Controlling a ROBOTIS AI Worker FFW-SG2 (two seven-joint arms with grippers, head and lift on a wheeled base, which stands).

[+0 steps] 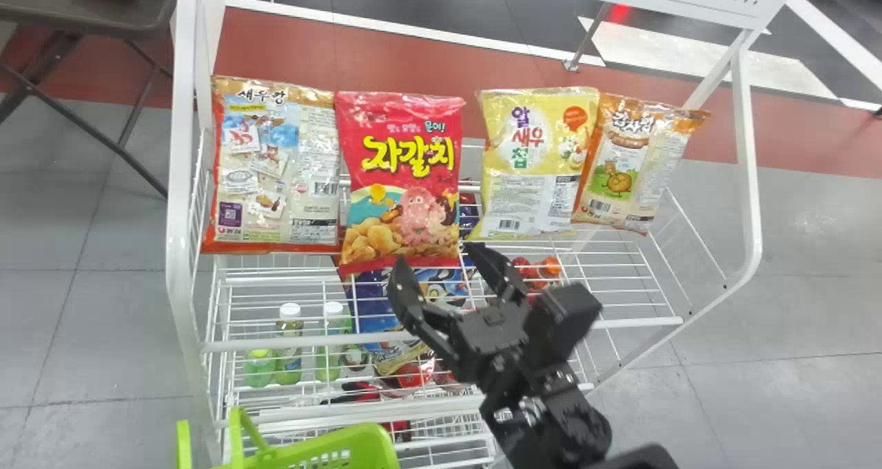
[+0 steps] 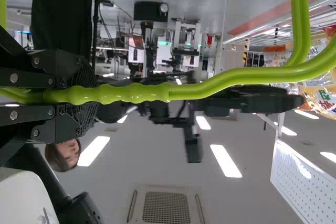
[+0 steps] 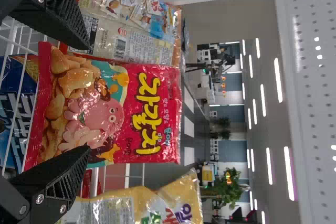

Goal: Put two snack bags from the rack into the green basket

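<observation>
I'm watching the green basket (image 1: 368, 443), left of and nearer me than my right gripper (image 1: 437, 256), running off the head view's edge, while my left gripper (image 2: 96, 95) is holding its handle (image 2: 210, 87). Beneath the right gripper, its fingers and shelf wires (image 1: 275, 278) are partly covering a blue bag (image 1: 372, 321).

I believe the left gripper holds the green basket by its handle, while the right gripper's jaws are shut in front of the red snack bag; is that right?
Not quite: the right wrist view shows the right gripper with its jaws apart in front of the red snack bag. The rest is right.
</observation>
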